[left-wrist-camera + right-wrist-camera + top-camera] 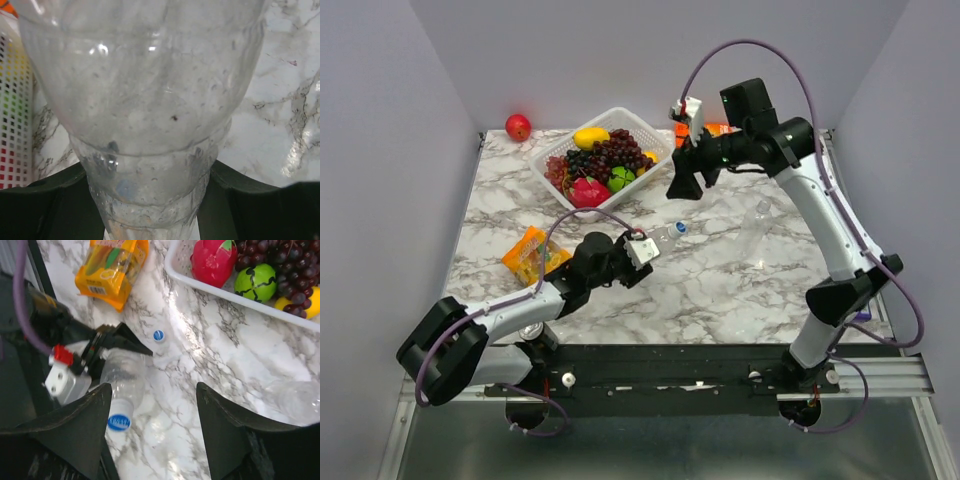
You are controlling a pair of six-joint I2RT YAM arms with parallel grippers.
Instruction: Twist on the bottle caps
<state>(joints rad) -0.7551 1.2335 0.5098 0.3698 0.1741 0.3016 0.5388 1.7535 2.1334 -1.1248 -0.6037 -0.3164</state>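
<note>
A clear ribbed bottle (125, 377) is held on its side above the marble surface (720, 290), gripped around its body by the left pincer (648, 248), whose dark fingers (45, 205) press against both flanks of the plastic in the left wrist view. A blue cap (119, 422) with a white mark sits on the bottle's neck end, pointing away from the left arm; how tightly it is seated cannot be told. The bottle looks empty apart from droplets on its inner wall.

The right pincer (154, 390) hangs above the gripped bottle with its jaws spread wide and nothing between them.

A second blue cap (159, 335) rests just beyond the left pincer's fingertips, close to the held bottle; whether it lies loose or tops another bottle is unclear. A second clear bottle (755, 235) is on the surface to the right, near the right arm, with its pose hard to read.

At the far side, a white mesh basket (645, 128) holds dark grapes (610, 155), a yellow fruit (590, 135), a green fruit (622, 178) and a pink-red dragon fruit (588, 190). A red apple (518, 126) sits outside the basket near the far left corner, and an orange snack packet (530, 255) lies flat on the left, beside the left arm.
</note>
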